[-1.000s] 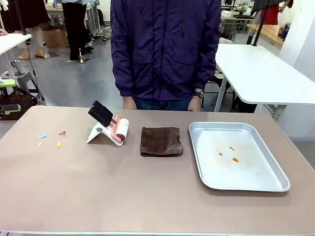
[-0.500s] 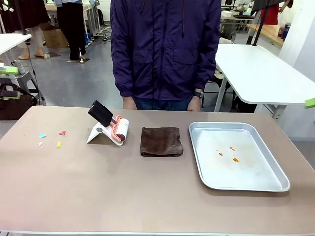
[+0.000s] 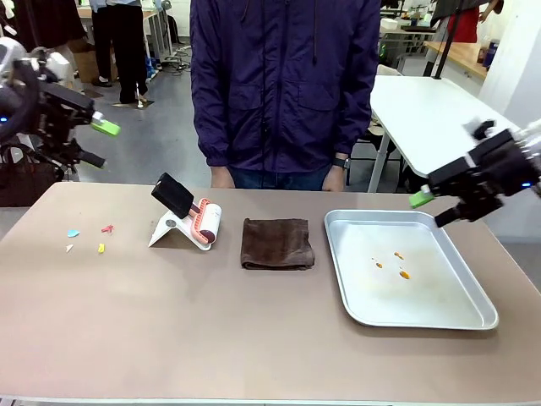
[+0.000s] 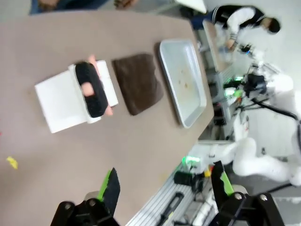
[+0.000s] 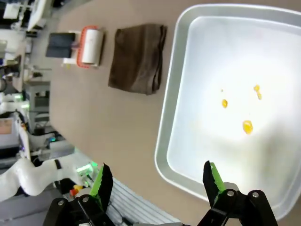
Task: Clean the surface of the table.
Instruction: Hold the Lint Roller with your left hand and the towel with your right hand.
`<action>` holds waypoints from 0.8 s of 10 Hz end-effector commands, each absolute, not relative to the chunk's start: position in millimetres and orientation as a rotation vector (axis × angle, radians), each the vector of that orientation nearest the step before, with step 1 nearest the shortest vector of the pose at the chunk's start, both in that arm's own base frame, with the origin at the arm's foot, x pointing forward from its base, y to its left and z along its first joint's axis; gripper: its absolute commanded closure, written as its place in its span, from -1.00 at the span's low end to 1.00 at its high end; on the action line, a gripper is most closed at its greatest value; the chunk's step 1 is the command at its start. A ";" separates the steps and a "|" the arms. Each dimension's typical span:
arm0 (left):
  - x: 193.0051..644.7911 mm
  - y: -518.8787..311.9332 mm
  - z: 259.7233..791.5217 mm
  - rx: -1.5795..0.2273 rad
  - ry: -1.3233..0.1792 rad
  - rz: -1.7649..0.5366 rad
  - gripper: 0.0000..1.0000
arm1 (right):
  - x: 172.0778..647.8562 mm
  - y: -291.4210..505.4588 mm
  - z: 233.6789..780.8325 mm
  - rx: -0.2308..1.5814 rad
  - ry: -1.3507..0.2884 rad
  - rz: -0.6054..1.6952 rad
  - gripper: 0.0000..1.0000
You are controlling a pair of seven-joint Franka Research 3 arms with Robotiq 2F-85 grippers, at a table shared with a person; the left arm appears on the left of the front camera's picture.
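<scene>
Hovering spread, left pincer (image 3: pixel 101 144), right pincer (image 3: pixel 429 210), matte tan table (image 3: pixel 254 326), 4 coloured scraps (image 3: pixel 73 233)

On your table (image 3: pixel 254 338), left to right, lie coloured scraps (image 3: pixel 86 238), a lint roller (image 3: pixel 203 222) on its stand, a brown cloth (image 3: pixel 277 244) and a tray (image 3: pixel 335 258) with orange spots. Your left gripper (image 3: pixel 100 144) hangs beyond the far-left corner and your right gripper (image 3: pixel 431 210) by the tray's far rim, both with jaws spread.
</scene>
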State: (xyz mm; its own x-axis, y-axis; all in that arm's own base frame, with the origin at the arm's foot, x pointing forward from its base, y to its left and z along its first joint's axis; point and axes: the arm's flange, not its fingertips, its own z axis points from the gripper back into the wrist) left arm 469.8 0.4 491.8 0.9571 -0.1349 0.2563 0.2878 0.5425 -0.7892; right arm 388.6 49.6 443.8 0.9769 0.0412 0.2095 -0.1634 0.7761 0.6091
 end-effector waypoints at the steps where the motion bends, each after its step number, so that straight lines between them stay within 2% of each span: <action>1: 486.6 -22.1 497.0 -0.885 -0.100 -0.302 -1.00 | 406.2 89.9 428.3 0.654 -0.198 0.047 -1.00; 3: 499.4 -44.1 487.8 -0.873 -0.034 -0.308 -1.00 | 406.1 119.8 417.2 0.664 -0.270 -0.092 -1.00; 4: 484.9 -35.1 490.0 -0.905 -0.096 -0.318 -1.00 | 404.7 109.9 422.8 0.602 -0.306 -0.166 -1.00; 5: 484.9 -35.1 490.0 -0.905 -0.096 -0.318 -1.00 | 405.8 105.1 419.1 0.648 -0.212 0.007 -1.00; 7: 492.8 -44.2 485.6 -0.892 -0.068 -0.324 -1.00 | 408.3 111.4 421.2 0.632 -0.249 -0.071 -1.00; 8: 502.4 -53.2 480.2 -0.820 -0.072 -0.264 -1.00 | 422.2 130.2 413.3 0.554 -0.241 -0.122 -1.00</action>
State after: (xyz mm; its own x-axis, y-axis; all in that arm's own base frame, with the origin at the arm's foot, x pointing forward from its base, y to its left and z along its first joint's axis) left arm 496.0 -41.7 484.8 0.9544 -0.2270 0.1937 0.2938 0.6001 -0.7441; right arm 409.8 113.6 417.5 0.9705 -0.1372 0.1983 -0.0041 0.8129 0.5823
